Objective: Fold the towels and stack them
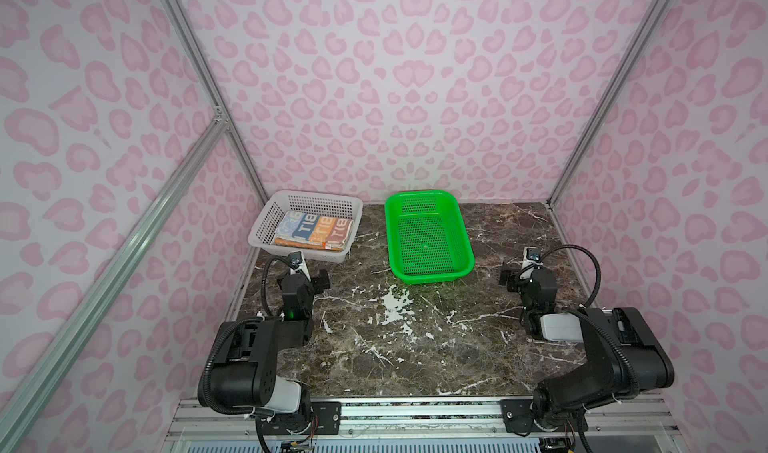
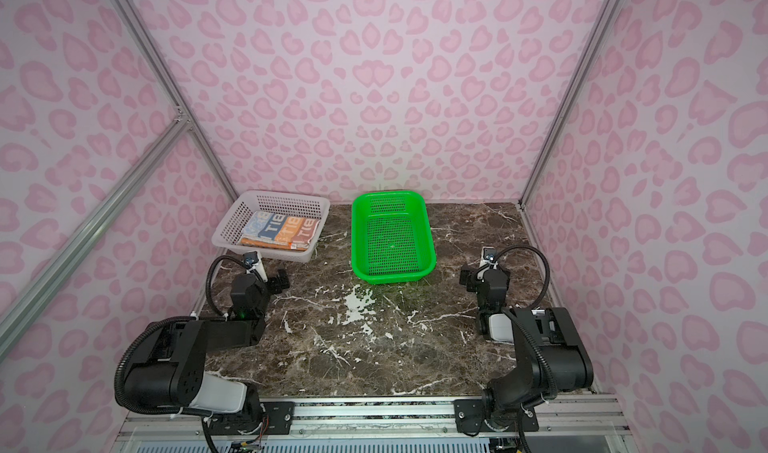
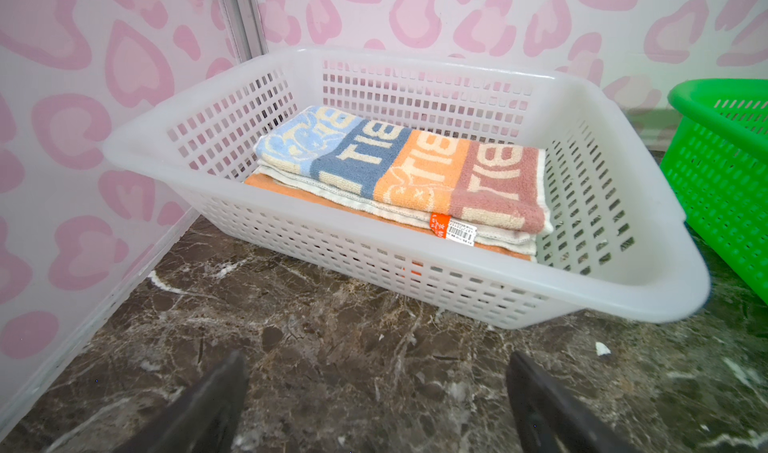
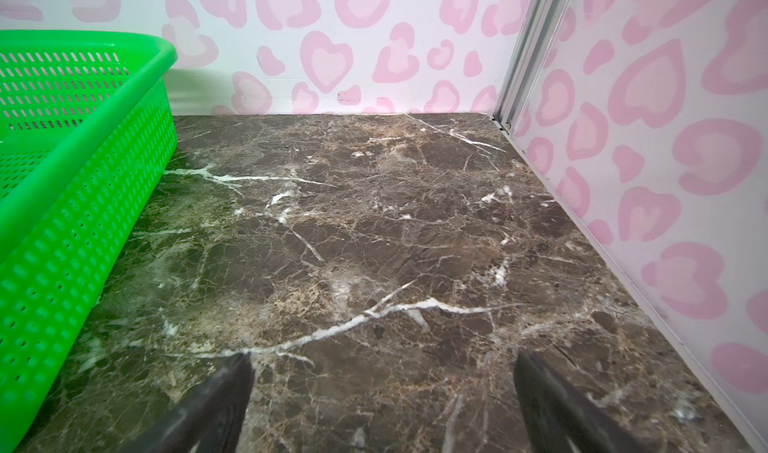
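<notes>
Towels (image 3: 399,172) lie folded and stacked flat in the white basket (image 3: 374,264), far left; top one striped blue, orange, pink, cream-lettered.

You have two perforated baskets in the middle of both top views: one white basket (image 1: 264,226) on the left and one green basket (image 1: 432,277) on the right. You have one stack of towels (image 3: 399,168), at least two cloths; folds hide the exact number. You have two grippers: left gripper (image 3: 376,365) and right gripper (image 4: 382,365).
</notes>
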Motion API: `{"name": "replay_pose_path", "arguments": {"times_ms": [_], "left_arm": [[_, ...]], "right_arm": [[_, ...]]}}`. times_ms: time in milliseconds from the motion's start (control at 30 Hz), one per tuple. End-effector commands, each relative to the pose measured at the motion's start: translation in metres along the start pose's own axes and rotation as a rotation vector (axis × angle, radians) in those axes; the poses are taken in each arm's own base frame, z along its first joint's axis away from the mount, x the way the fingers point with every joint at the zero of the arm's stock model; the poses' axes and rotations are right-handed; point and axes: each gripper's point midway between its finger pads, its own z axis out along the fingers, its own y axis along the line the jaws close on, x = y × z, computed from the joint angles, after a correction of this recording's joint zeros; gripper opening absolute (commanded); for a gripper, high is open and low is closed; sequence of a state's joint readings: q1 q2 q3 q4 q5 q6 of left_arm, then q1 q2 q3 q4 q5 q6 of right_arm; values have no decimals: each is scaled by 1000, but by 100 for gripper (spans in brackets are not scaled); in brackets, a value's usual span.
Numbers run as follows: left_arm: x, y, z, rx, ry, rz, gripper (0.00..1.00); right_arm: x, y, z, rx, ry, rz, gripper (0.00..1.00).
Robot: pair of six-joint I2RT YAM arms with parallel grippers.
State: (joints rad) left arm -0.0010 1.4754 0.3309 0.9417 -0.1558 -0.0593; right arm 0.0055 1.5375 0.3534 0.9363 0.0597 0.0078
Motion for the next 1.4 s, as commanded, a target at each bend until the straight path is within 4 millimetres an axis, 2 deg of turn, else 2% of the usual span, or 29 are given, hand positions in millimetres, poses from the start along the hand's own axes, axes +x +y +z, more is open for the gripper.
{"name": "replay_pose_path", "arguments": {"times_ms": [0,633,733,800,867,933,1033,1367], "left_arm": [[-9,-2,-1,8,-38,2,98],[-9,-3,0,23,-34,-3,98],[-9,-3,0,22,-34,-2,98],[-9,-3,0,23,-34,-3,98],[-9,-2,0,21,-34,-3,98],[-9,-3,0,22,-34,-3,98],[-9,-3,0,23,-33,-2,98],[-9,-3,0,27,-29,-4,98]], "right_arm": [[-2,-1,0,4,-7,7,100],[-1,-1,-1,5,-8,6,100],[-14,-12,-3,71,-20,29,100],[-10,-18,-2,107,16,41,100],[-2,-9,-2,54,-24,27,100],[-4,-2,-3,29,-58,4,100],[0,-4,-1,45,3,5,100],[-2,-4,-1,45,-6,7,100]]}}
